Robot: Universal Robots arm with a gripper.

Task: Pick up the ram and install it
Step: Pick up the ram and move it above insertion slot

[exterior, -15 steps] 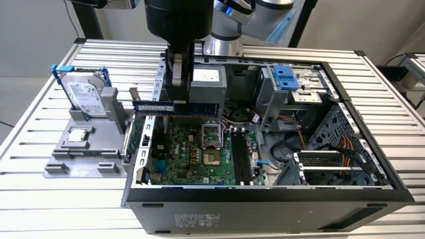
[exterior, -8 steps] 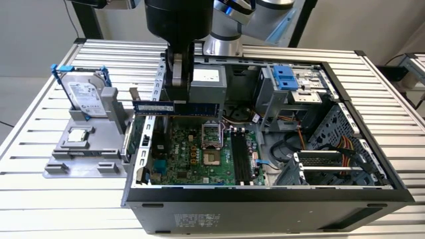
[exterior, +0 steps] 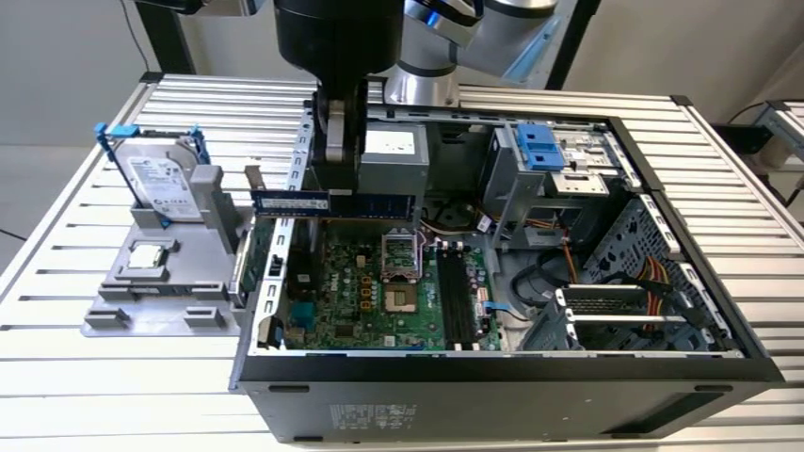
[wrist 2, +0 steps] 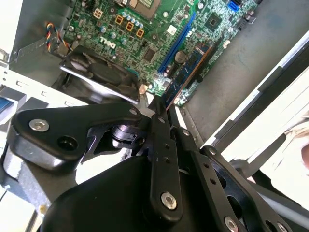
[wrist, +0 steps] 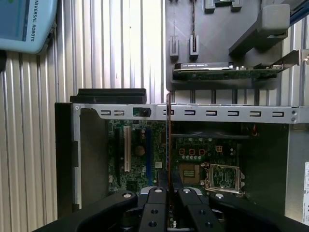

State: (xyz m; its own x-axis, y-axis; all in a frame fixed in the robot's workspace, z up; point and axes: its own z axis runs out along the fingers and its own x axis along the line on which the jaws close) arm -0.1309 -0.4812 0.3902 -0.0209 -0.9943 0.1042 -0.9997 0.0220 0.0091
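My gripper (exterior: 335, 191) is shut on the ram (exterior: 377, 203), a long dark-blue stick with a white label held level on its long edge. It hangs above the left wall of the open computer case (exterior: 503, 377), over the back-left part of the green motherboard (exterior: 364, 292). In both wrist views the ram shows edge-on, sticking out from between the fingertips: ram (wrist 2: 186, 72), gripper (wrist 2: 158, 110); ram (wrist: 168, 140), gripper (wrist: 168, 191). The black memory slots (exterior: 457, 299) lie lower and toward the exterior view's right of the stick.
A grey fixture (exterior: 151, 282) at the exterior view's left carries a silver hard drive in a blue frame (exterior: 161, 177) and a green card with a metal bracket (wrist: 227, 72). Drive cages (exterior: 553, 165), cables (exterior: 641, 278) and a fan (wrist 2: 104, 77) crowd the case. A pendant (wrist: 24, 24) lies on the slatted table.
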